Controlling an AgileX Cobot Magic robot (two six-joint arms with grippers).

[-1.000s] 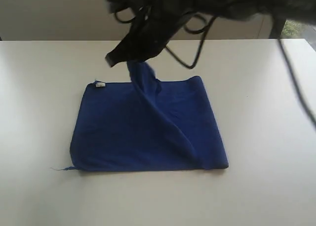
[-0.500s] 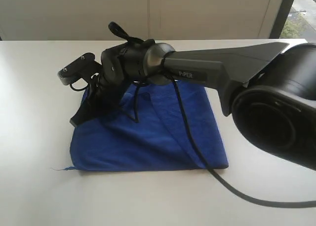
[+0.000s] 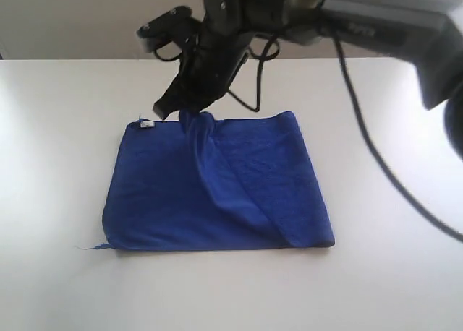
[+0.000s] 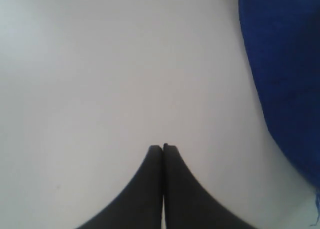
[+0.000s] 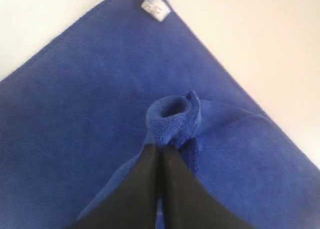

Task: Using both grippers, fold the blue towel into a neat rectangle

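Since right gripper (image 5: pixel 161 149) pinches just a bunched far-edge corner of the blue towel (image 3: pixel 217 194) and left gripper (image 4: pixel 163 148) sits clenched empty, fold could land skewed.

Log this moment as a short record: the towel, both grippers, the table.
towel: blue towel lies on the white table, roughly rectangular, with a diagonal ridge from the far edge to the near right corner
tag: white tag at the far left corner
thread: loose thread at the near left corner
right: right gripper shut, pinching a raised bunch of towel near the far edge
left: left gripper shut, holding nothing, over bare table beside the towel's edge
fold: not yet neat
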